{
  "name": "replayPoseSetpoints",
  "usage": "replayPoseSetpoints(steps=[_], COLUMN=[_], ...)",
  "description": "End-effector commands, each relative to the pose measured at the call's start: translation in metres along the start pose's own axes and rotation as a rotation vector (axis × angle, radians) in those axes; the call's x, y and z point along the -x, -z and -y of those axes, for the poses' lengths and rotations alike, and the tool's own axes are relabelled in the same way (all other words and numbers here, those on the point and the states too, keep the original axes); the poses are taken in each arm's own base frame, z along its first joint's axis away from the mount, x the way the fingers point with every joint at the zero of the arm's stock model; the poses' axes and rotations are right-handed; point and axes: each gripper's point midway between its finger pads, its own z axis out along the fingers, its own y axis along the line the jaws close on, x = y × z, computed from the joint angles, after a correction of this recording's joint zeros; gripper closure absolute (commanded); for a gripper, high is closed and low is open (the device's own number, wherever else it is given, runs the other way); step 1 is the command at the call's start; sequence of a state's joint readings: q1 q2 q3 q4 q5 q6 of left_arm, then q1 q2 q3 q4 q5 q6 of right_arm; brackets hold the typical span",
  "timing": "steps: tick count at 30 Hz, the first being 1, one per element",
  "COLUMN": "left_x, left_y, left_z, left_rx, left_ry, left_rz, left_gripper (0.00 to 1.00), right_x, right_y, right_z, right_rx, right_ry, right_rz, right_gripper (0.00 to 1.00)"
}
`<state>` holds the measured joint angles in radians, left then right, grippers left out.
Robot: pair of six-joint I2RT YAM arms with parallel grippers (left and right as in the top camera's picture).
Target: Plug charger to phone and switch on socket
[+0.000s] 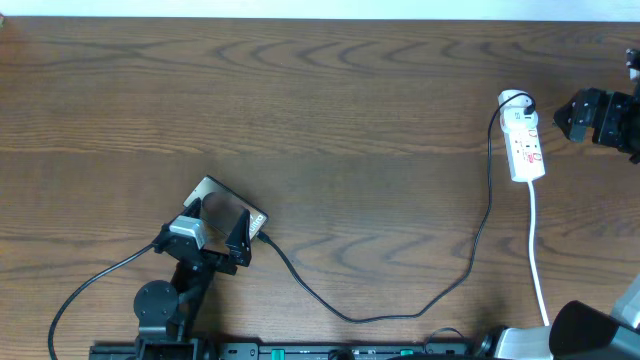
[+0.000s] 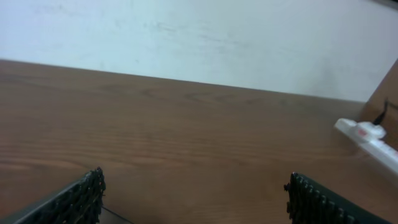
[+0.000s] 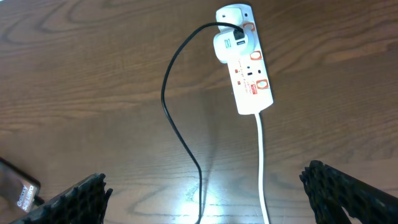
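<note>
Phone [image 1: 222, 205] lies near the front edge of the desk [image 1: 350, 120], left of its middle, under the left hand [image 2: 196, 198].
The 2 hands have their fingers wide apart and hold nothing. The right hand [image 3: 208, 193] is beside the socket [image 1: 526, 140] near the right edge. The charger [image 3: 163, 99] runs from socket to phone; whether its tip is plugged in, I cannot tell.

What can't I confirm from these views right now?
Overhead: the left gripper covers small parts of the phone; whether the charger tip is seated is too small to tell.
Right wrist: phone cut off at the lower-left edge.
Socket switch positions: too small to read in overhead and right wrist.
Left wrist: only a corner of the phone in frame.
</note>
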<state>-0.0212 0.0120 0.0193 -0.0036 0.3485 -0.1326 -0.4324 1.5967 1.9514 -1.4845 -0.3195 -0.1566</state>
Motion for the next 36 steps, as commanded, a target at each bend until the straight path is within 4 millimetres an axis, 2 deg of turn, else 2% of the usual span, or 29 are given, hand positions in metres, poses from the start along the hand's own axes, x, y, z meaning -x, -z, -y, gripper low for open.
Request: replayPoseSetpoints(steps=[1, 5, 25, 32, 36], left_x=[-0.014, -0.014, -0.013, -0.013, -0.012], left_y=[0.000, 0.000, 0.001, 0.002, 0.005], left_z=[-0.011, -0.015, -0.019, -0.030, -0.045], left_rx=[0.047, 0.069, 0.092, 0.157, 0.252], left_ry=[-0.155, -0.250, -0.249, -0.247, -0.153], left_rz=[-0.043, -0.045, -0.046, -0.049, -0.039], left_gripper=[0.09, 0.09, 0.08, 0.08, 0.08], right_x=[0.003, 0.003, 0.003, 0.003, 0.003], right_y=[0.003, 0.003, 0.003, 0.003, 0.003], right_z=[-0.002, -0.002, -0.002, -0.002, -0.002], right_rx=[0.000, 0.000, 0.000, 0.000, 0.000], right_ry=[-0.006, -0.006, -0.006, -0.006, -0.006], right_rz=[0.012, 0.012, 0.013, 0.012, 0.012], right_gripper=[0.01, 0.01, 0.01, 0.01, 0.01])
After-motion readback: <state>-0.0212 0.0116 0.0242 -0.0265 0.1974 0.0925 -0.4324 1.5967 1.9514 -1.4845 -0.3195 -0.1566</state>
